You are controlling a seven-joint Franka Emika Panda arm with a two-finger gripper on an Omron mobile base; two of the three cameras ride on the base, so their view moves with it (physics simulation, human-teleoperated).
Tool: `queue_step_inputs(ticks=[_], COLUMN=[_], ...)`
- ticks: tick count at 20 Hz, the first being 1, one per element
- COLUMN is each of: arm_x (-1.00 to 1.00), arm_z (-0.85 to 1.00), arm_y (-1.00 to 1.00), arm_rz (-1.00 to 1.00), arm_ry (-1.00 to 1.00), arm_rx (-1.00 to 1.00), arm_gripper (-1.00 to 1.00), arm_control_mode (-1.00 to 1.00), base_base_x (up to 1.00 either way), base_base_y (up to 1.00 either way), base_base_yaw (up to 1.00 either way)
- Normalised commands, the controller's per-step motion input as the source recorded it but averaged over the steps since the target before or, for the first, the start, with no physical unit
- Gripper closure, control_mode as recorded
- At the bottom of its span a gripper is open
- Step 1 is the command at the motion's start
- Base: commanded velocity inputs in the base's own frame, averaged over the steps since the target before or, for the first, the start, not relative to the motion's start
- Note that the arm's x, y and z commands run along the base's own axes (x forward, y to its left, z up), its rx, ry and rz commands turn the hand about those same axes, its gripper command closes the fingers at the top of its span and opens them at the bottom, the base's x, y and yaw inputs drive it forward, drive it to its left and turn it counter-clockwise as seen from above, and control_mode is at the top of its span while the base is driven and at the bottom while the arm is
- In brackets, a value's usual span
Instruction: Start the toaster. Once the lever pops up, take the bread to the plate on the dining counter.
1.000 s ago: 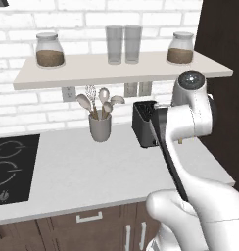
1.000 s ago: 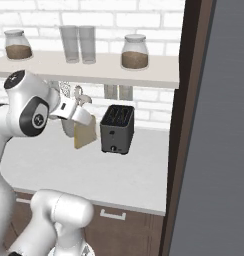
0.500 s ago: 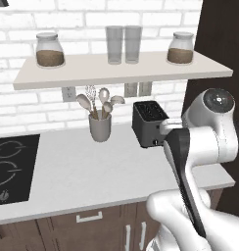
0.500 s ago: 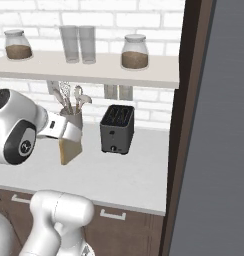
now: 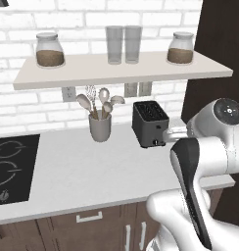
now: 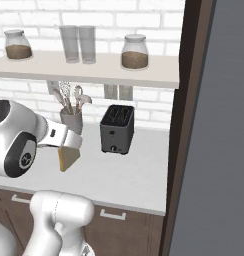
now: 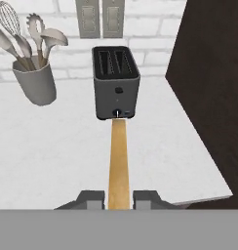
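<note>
Gripper (image 7: 118,197) pinches the bread (image 7: 118,161) edge-on betw. both fingers; slice hangs in the air over the worktop (image 6: 124,172), clear of it, short of the toaster. In right base view the bread (image 6: 67,158) sits left of the toaster (image 6: 117,129), apart. Toaster slots look empty. Utensil crock (image 7: 35,79) beside it. Brick wall w/ outlets (image 7: 100,18) behind.

You see the gripper (image 7: 118,197) clamping the bread (image 7: 118,161) edge-on, toaster (image 7: 115,82) ahead, utensil cup (image 7: 35,80) on its left.
</note>
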Motion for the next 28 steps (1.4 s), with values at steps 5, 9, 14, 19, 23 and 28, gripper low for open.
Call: queue_step_inputs(ticks=[5, 9, 14, 19, 23, 28], arm_x=[0.0, -0.08, -0.07, 0.0, 0.0, 0.0], arm_z=[0.0, 0.0, 0.0, 0.0, 0.0, 0.0], arm_y=[0.0, 0.01, 0.02, 0.0, 0.0, 0.0], arm_rz=[0.0, 0.0, 0.0, 0.0, 0.0, 0.0], arm_ry=[0.0, 0.0, 0.0, 0.0, 0.0, 0.0], arm_rx=[0.0, 0.0, 0.0, 0.0, 0.0, 0.0], arm_gripper=[1.0, 1.0, 1.0, 1.0, 1.0, 1.0], arm_control_mode=[-1.0, -1.0, 1.0, 1.0, 1.0, 1.0], base_base_x=[0.0, 0.0, -0.48, -0.72, -0.42, -0.03], base_base_y=[0.0, 0.0, 0.27, 0.75, 0.92, 0.54], base_base_yaw=[0.0, 0.0, 0.05, 0.23, 0.62, 0.94])
